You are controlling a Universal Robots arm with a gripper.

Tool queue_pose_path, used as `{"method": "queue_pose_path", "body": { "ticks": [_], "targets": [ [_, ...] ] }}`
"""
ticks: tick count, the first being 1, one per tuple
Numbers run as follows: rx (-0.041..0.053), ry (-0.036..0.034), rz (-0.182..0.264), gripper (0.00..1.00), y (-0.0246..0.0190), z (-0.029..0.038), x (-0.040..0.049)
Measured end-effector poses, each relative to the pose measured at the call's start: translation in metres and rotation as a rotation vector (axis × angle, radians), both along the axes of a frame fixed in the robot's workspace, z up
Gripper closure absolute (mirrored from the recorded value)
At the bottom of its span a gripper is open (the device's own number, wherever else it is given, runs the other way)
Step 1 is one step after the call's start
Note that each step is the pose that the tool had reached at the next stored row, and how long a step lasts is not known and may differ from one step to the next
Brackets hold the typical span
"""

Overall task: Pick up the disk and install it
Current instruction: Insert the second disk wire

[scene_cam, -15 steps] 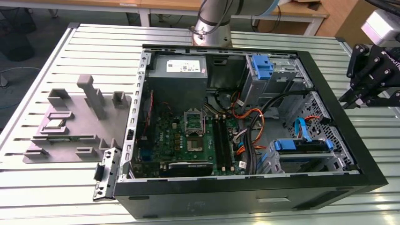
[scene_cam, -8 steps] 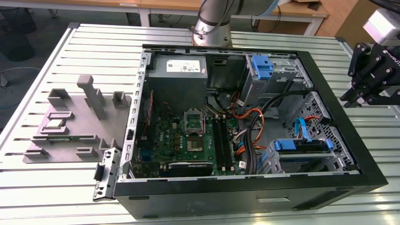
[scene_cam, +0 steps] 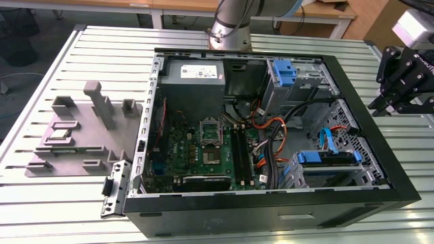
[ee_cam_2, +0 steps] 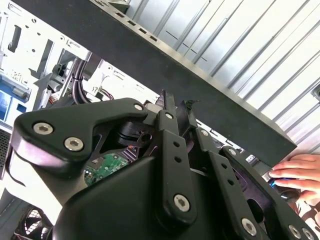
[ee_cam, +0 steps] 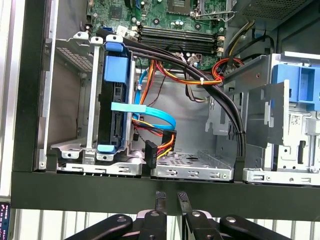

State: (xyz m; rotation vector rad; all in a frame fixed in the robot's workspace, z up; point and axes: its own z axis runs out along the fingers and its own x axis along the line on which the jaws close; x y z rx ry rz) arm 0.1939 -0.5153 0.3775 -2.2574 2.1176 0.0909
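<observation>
Slatted metal table (open PC case atop)

I see open computer case on slatted table | grey fixture block at exterior view's left | motherboard inside | orange cables beside it

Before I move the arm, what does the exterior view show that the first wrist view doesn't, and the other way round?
The exterior view adds the grey fixture board on the table at that view's left, the power supply box and the arm's base. The first wrist view adds the black power plug hanging beside the drive cage. Both show the disk seated in that cage, the motherboard and the gripper just outside the case wall.
</observation>
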Motion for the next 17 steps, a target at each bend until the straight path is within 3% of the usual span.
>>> {"method": "queue_pose_path", "body": {
  "ticks": [17],
  "targets": [
    [-0.0001,0.0000,0.000,0.77,0.0000,-0.0003,-0.0087]
  ]
}}
